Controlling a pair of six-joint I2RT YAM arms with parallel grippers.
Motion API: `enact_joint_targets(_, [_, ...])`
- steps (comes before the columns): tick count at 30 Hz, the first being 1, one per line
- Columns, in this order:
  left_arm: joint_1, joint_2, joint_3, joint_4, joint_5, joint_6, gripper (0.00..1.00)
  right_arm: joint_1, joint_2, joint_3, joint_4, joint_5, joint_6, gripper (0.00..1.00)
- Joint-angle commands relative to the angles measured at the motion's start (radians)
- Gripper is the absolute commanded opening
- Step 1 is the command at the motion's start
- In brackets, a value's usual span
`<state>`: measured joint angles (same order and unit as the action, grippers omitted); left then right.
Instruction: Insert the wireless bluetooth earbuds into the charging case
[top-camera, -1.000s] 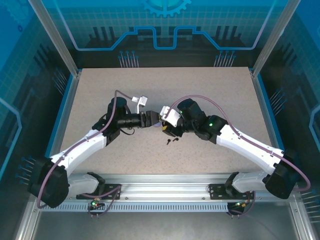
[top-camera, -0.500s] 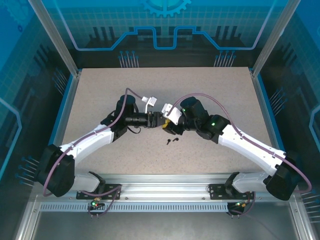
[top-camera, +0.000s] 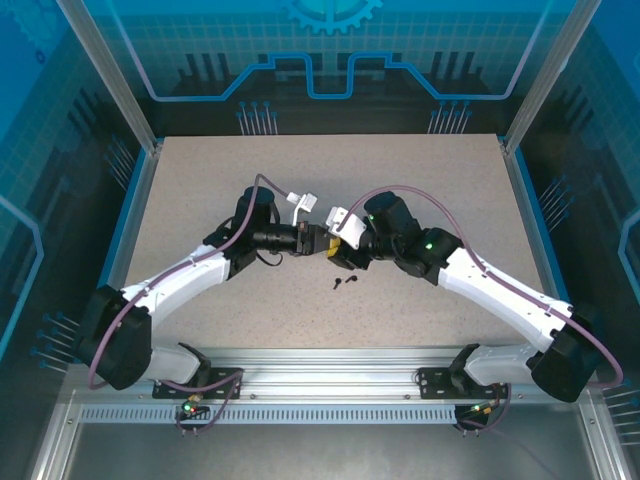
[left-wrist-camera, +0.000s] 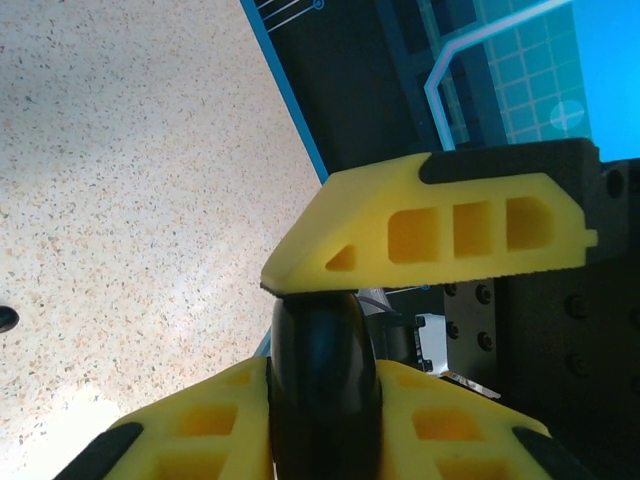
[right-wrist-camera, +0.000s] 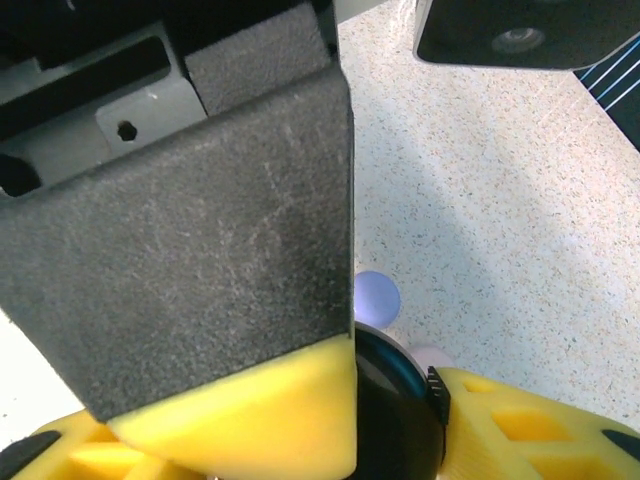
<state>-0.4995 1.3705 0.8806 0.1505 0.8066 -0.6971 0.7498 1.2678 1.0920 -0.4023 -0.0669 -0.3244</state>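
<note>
1. We see no earbud seated yet: two black earbuds (top-camera: 343, 281) lie loose on the bench (top-camera: 200, 180), just beside the pincers.
2. Both arms reach inward and meet mid-bench. The left pincer (left-wrist-camera: 320, 330) clamps the black case (left-wrist-camera: 320, 400). The right pincer (right-wrist-camera: 395, 400) brackets it, but we cannot tell whether it grips.

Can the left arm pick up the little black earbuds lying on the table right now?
Probably not yet. The left claw is shut on a black round case, so it is full. The black earbuds lie bare on the table close by, with nothing over them.
</note>
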Motion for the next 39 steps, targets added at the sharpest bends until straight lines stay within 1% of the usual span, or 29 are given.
enact_joint_targets(1, [-0.012, -0.020, 0.034, -0.022, 0.050, 0.042, 0.19, -0.041, -0.001, 0.024, -0.030, -0.020, 0.005, 0.58])
enact_joint_targets(5, [-0.011, -0.054, 0.029, -0.019, -0.016, 0.096, 0.15, -0.082, -0.069, 0.004, -0.066, -0.106, 0.027, 0.79])
enact_joint_targets(8, [-0.013, -0.098, 0.022, -0.023, -0.081, 0.177, 0.13, -0.137, -0.140, -0.027, -0.090, -0.195, 0.042, 0.93])
enact_joint_targets(10, [-0.014, -0.132, 0.013, -0.023, -0.122, 0.242, 0.09, -0.193, -0.180, -0.041, -0.113, -0.304, 0.051, 0.98])
enact_joint_targets(13, [-0.024, -0.180, -0.006, -0.006, -0.160, 0.347, 0.06, -0.283, -0.221, -0.055, -0.136, -0.492, 0.068, 1.00])
enact_joint_targets(15, [-0.034, -0.208, -0.022, 0.012, -0.176, 0.416, 0.06, -0.319, -0.237, -0.067, -0.132, -0.576, 0.068, 1.00])
enact_joint_targets(19, [-0.061, -0.256, -0.050, 0.045, -0.198, 0.555, 0.06, -0.324, -0.239, -0.055, -0.140, -0.700, -0.015, 0.96])
enact_joint_targets(21, [-0.082, -0.270, -0.057, 0.049, -0.194, 0.630, 0.06, -0.317, -0.225, -0.040, -0.150, -0.745, -0.056, 0.94])
enact_joint_targets(25, [-0.112, -0.286, -0.063, 0.047, -0.188, 0.748, 0.07, -0.281, -0.176, 0.023, -0.210, -0.771, -0.127, 0.88])
enact_joint_targets(28, [-0.122, -0.291, -0.065, 0.051, -0.176, 0.799, 0.06, -0.260, -0.139, 0.053, -0.226, -0.774, -0.146, 0.85])
enact_joint_targets(32, [-0.130, -0.289, -0.054, 0.027, -0.168, 0.833, 0.06, -0.251, -0.107, 0.086, -0.228, -0.790, -0.144, 0.76])
enact_joint_targets(36, [-0.131, -0.289, -0.043, -0.001, -0.167, 0.840, 0.06, -0.247, -0.084, 0.109, -0.235, -0.806, -0.140, 0.62])
enact_joint_targets(39, [-0.131, -0.290, -0.043, -0.004, -0.168, 0.841, 0.06, -0.243, -0.073, 0.113, -0.235, -0.811, -0.137, 0.59])
